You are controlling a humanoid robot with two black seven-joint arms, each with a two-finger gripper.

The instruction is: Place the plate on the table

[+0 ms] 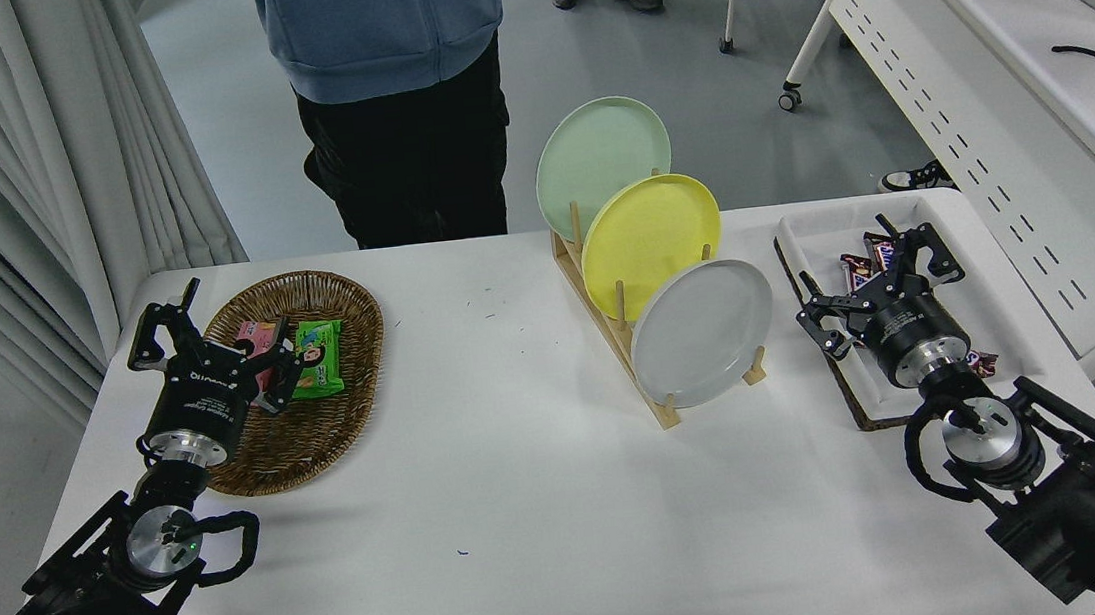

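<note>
**Operator:** Report the layout, left to right.

**Technician:** The left gripper (pixel 209 335) is parked over the wicker basket (pixel 352 366), fingers spread, holding nothing. The middle of the table (pixel 487 514) is bare. The wooden rack (pixel 610 327) carries three plates on edge: the pale green plate (pixel 601 154) at the far end, the yellow plate (pixel 649 232) in the middle, and the grey plate (pixel 701 333) in the nearest slot, leaning back against its pegs. The right gripper (pixel 872 281) hangs over the white tray (pixel 811 227) just to the right of the rack, fingers spread, empty.

**Operator:** Recommended procedure for the step in hand?

**Technician:** The grasp appears not yet begun. Approach the grey plate from its right rim, the edge nearest the right gripper. Close on the rim only, clear of the yellow plate behind. Lift until the plate clears the pegs before moving sideways; dragging it early could tip the rack. Lower it flat onto bare table in front of the rack.
</note>
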